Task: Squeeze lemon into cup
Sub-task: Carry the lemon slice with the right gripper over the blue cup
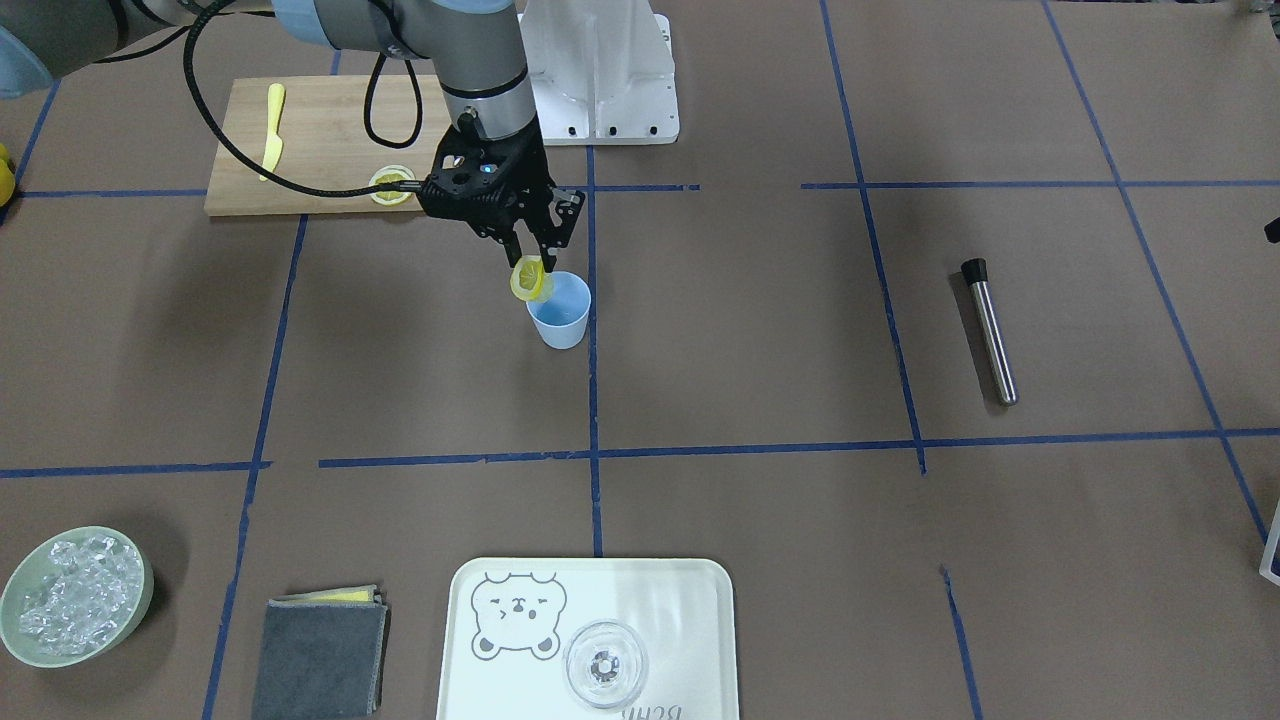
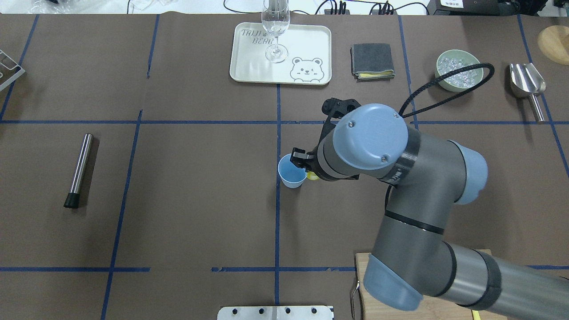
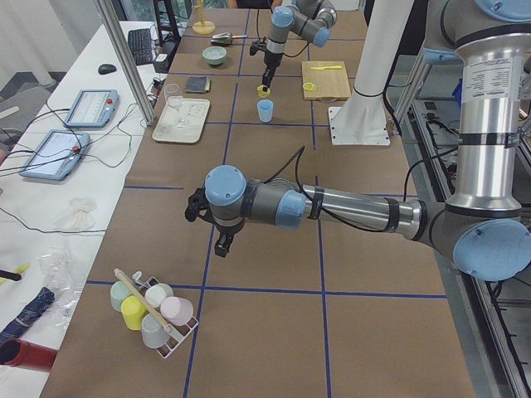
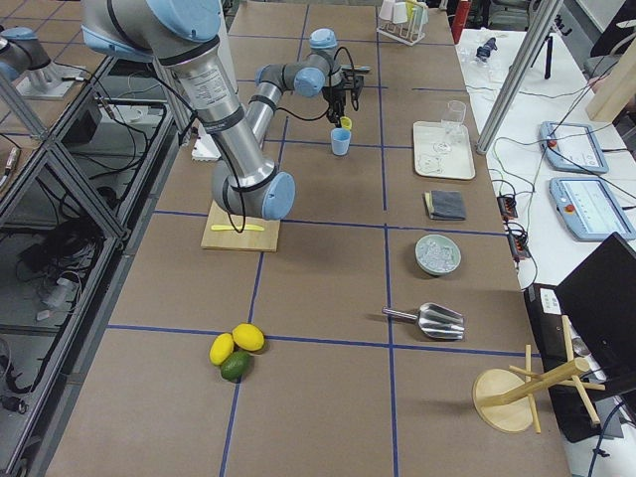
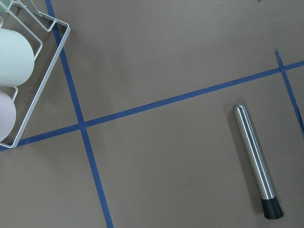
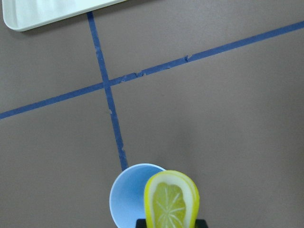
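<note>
My right claw (image 1: 531, 268) is clamped on the lemon (image 6: 171, 202), a yellow-green slice pinched into an oval. Its segmented face is toward the wrist camera, and it hangs over one side of the cup (image 1: 562, 312). I count one blue cup, one held slice, and a second slice (image 1: 391, 187) on the board (image 1: 310, 140). Bare table (image 1: 750, 330) surrounds the cup, with a tape line (image 1: 593, 400) just beside it. The left claw (image 3: 223, 243) is wide open.

1. The cup (image 1: 562, 315) stands near the middle of the desk (image 1: 750, 350).
2. The lemon (image 1: 527, 279) hangs over its rim, on the robot's right.
3. The tray (image 1: 690, 600), bearing the glass (image 1: 605, 665), lies at the far edge.
4. The rod (image 1: 990, 335) lies well to the robot's left.
</note>
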`<state>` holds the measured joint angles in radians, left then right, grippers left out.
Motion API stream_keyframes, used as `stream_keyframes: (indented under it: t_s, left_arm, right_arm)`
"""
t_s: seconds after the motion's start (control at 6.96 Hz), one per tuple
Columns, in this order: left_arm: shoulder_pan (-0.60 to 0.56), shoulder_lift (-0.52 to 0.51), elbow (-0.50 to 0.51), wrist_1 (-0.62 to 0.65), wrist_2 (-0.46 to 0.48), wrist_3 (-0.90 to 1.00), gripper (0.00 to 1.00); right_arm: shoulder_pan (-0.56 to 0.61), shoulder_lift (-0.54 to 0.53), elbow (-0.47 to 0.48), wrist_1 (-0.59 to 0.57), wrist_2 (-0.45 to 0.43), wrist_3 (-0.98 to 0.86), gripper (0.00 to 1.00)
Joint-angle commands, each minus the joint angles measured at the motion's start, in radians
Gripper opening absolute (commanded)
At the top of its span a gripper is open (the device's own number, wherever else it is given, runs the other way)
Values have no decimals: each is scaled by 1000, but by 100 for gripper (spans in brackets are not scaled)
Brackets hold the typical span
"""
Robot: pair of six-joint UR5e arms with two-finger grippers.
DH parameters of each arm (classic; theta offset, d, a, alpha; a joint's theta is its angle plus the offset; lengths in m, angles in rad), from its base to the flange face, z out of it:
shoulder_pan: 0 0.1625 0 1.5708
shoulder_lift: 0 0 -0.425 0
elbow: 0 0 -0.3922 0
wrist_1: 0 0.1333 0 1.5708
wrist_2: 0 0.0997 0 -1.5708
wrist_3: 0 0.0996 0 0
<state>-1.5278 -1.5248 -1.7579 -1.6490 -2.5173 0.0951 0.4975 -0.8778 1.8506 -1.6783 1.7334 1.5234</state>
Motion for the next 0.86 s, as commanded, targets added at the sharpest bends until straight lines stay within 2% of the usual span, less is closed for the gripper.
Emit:
stream_keyframes:
  t_s: [0.0,0.29,0.57,0.72]
  left_arm:
    - [0,0,-3,0,-11,-2,100]
    - [0,0,-3,0,-25,-2,100]
    - [0,0,-3,0,-25,-2,100]
    - [0,0,-5,0,-25,-2,100]
  right_arm:
    - [1,19,-36,0,2,0,49]
    - [-14,17,-50,0,2,0,60]
    - [-28,19,-70,2,0,-3,66]
    - [-39,17,-70,2,0,-2,73]
